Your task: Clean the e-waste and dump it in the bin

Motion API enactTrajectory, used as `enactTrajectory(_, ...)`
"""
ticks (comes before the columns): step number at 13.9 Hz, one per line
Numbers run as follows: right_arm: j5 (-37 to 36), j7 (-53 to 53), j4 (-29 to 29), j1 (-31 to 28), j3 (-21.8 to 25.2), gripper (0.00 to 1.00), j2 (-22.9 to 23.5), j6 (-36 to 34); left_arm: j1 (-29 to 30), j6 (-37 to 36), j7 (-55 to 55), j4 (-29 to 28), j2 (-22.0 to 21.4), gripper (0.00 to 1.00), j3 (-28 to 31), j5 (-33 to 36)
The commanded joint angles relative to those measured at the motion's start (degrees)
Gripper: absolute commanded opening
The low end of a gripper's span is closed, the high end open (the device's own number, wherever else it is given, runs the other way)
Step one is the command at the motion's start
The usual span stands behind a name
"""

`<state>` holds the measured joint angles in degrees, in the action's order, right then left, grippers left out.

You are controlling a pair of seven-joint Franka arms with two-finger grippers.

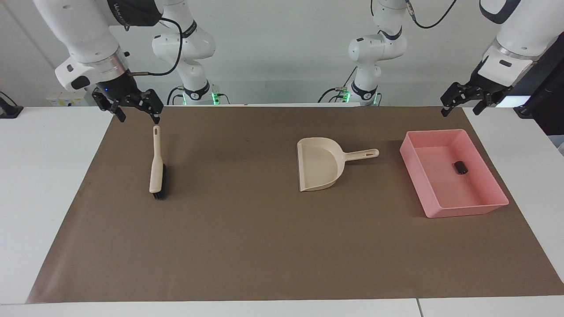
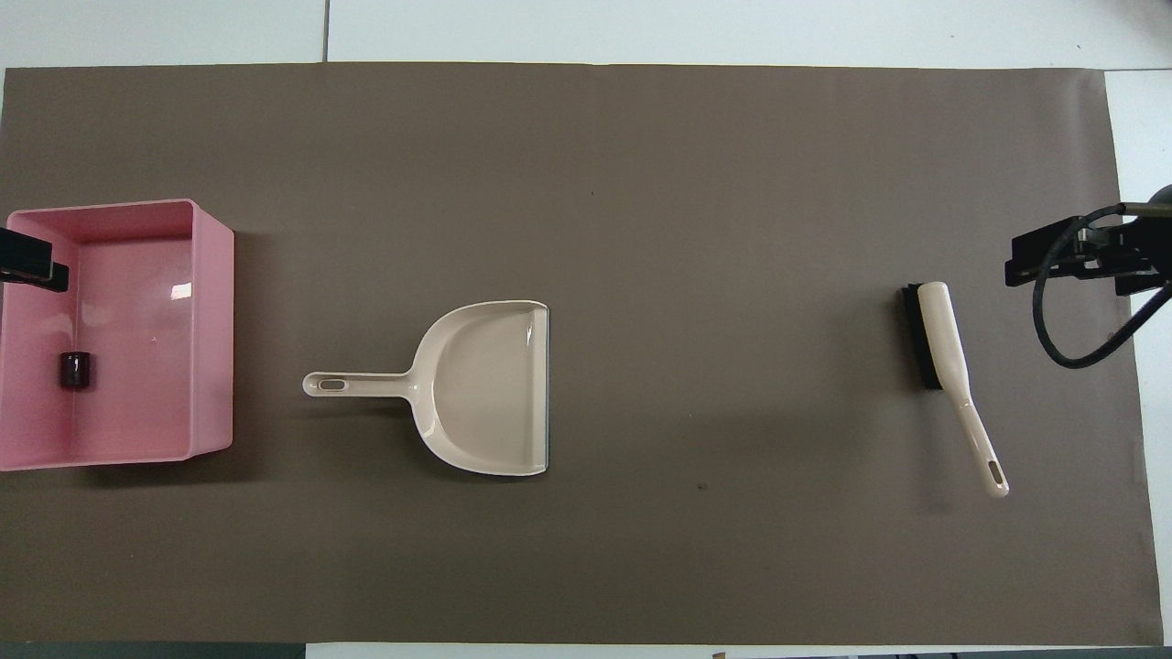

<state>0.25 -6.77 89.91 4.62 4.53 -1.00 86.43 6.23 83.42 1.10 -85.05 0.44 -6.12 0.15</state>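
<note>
Both grippers hang in the air with fingers spread and nothing between them. The right gripper (image 1: pixel 136 110) is high over the mat (image 1: pixel 246 246) near the bristle end of the brush (image 1: pixel 156 163), which lies flat. The left gripper (image 1: pixel 462 102) is high up over the bin (image 1: pixel 429 211). One dark block of e-waste (image 1: pixel 460 167) already lies in the bin; no other bits show on the mat, and the dustpan (image 1: pixel 321 164) rests empty between the two grippers. The job looks finished or nearly so. If more sweeping is wanted, the right fingers should come down onto the brush handle, straddling it across its narrow width, and close only once low enough to avoid pushing it sideways.
</note>
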Motion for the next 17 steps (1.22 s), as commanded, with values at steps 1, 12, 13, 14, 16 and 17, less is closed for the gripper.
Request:
enactTrajectory(1,-0.78,-1.05,-0.70,0.03,-0.49,1.00,-0.05,-1.78,0.09,0.34,-2.06,-1.17,-0.96,0.98,0.06,-0.33)
enactTrajectory(12,-1.04,-1.31,0.35,-7.34,-5.76,1.00,-0.58,-1.44,-0.17,0.69,-1.54,-1.26,-0.96,0.98,0.06,-0.33)
enactTrajectory(13,-1.04,-1.40,0.44,-7.43,-5.76,1.00,-0.66,-1.52,-0.17,0.69,-1.45,-1.26,-0.96,0.98,0.06,-0.33)
enactTrajectory(14,-1.04,-1.40,0.44,-7.43,-5.76,1.00,-0.67,-1.61,-0.17,0.69,-1.27,-1.26,-0.96,0.98,0.06,-0.33)
enactTrajectory(16,-1.04,-1.40,0.44,-6.82,-5.76,1.00,-0.58,-1.44,-0.08,0.69,-0.40,-1.26,-0.96,0.98,0.06,-0.33)
enactTrajectory(17,-1.04,-1.40,0.44,-6.82,-5.76,1.00,-0.58,-1.44,-0.08,0.60,-0.31,-1.26,-0.96,0.98,0.06,-0.33)
